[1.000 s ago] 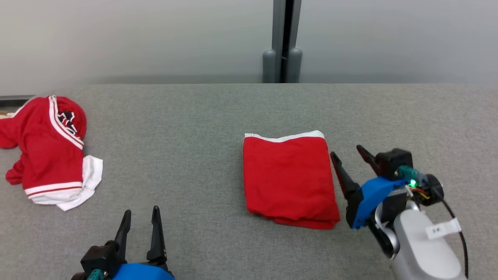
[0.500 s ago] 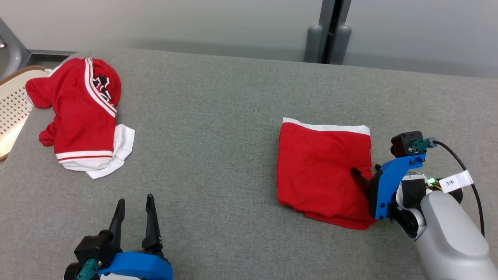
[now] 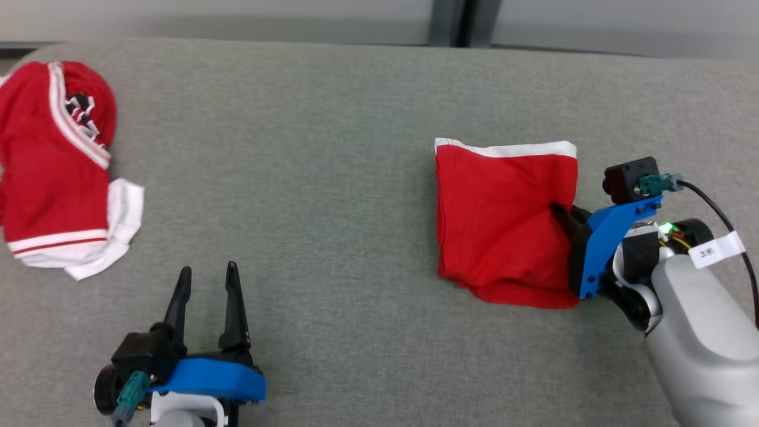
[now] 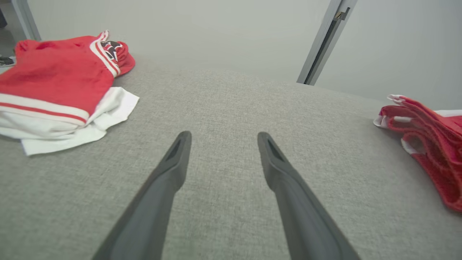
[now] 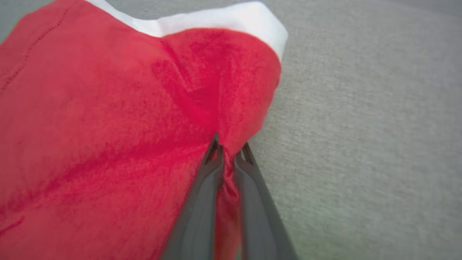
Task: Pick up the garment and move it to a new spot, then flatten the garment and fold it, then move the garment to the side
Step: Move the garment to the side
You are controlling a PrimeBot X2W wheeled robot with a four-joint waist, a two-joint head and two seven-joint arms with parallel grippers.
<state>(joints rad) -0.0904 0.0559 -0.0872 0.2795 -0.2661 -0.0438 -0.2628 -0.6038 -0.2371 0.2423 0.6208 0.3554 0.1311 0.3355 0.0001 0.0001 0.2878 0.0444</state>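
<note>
1. Grey cloth-covered worktop (image 3: 332,178) carries everything, with a pale wall (image 4: 216,32) behind its far edge.
2. The folded red garment (image 3: 498,213), the task's thing, lies right of centre, with its white band (image 3: 510,149) at the far edge. It looks fully folded, so I judge the step in hand is shifting it to the side.
3. A crumpled red-and-white garment (image 3: 53,172) sits at the far left, well apart. I should leave it alone.
4. My right jaws are clamped on a pinch of red cloth at the folded garment's right edge. The cloth puckers there, so I may hold only the upper layers. I should slide it low and slowly, or the stack could fall open.
5. My left jaws stand spread and empty at the near left, over bare worktop.
6. Count: one worktop, two garments, two sets of jaws.
</note>
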